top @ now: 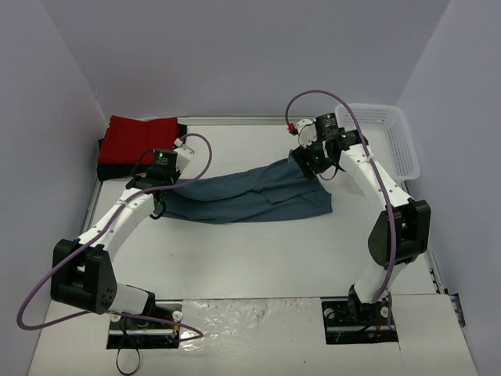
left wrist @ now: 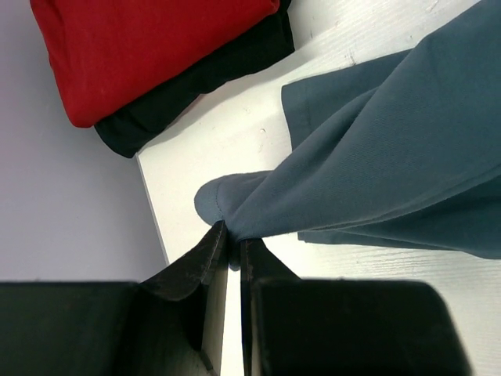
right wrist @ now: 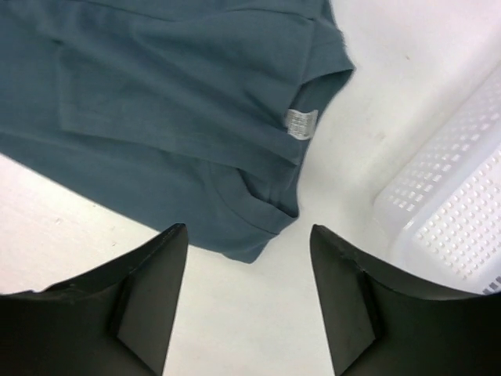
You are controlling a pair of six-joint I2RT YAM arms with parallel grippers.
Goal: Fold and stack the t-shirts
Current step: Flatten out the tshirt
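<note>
1. Left claw (left wrist: 233, 239): I am clenching it on the bunched left end of the teal t-shirt (left wrist: 391, 141); a small fold of cloth is sitting pinched between my two fingers.
2. Right claw (right wrist: 246, 231): I am holding it with the jaws spread wide and grasping nothing. It is hovering at the shirt's right end, beside the collar, where a small grey label (right wrist: 300, 123) is showing.
3. Teal t-shirt (top: 250, 196): it is lying stretched and rumpled across the middle of the counter (top: 258, 258), running from my left claw (top: 160, 205) to my right claw (top: 307, 160).
4. Red t-shirt (top: 141, 137): it is lying folded at the far left corner of the counter, on top of item 5.
5. Black t-shirt (left wrist: 211, 78): it is lying folded under the red one (left wrist: 141, 47), its edges showing along the sides.
6. White basket (top: 391, 137): it is sitting at the far right of the counter, near my right claw and apart from the teal cloth.
</note>
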